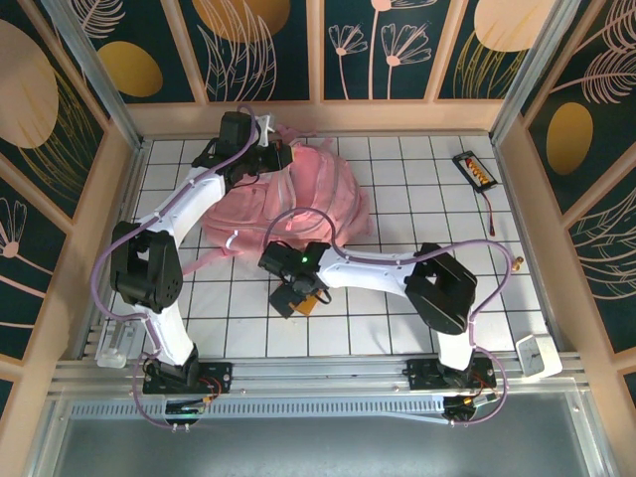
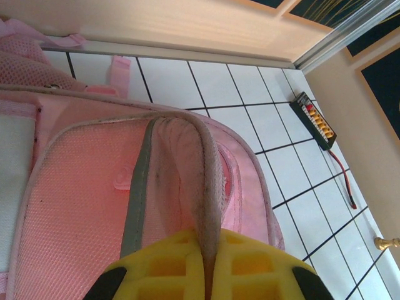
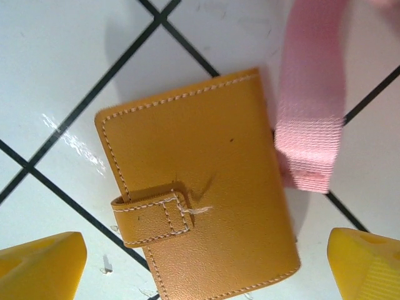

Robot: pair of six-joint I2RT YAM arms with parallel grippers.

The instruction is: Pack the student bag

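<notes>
The student bag [image 1: 298, 199], a big soft pink backpack, lies on the white tiled table at the back centre. My left gripper [image 1: 260, 159] is at its back end, and its yellow fingers [image 2: 156, 269] are shut on the grey-pink rim [image 2: 206, 181] of the bag's opening, which runs up between them. A mustard leather wallet [image 3: 200, 187] with a snap tab lies flat on the tiles in front of the bag. My right gripper [image 3: 203, 269] hovers just over it, open, one fingertip on each side. A pink bag strap [image 3: 312, 106] lies beside the wallet.
A black charger board [image 1: 475, 169] with a red wire lies at the back right. A clear plastic piece [image 1: 114, 343] sits at the near left edge, a white object [image 1: 537, 356] at the near right. Wooden walls close in the table.
</notes>
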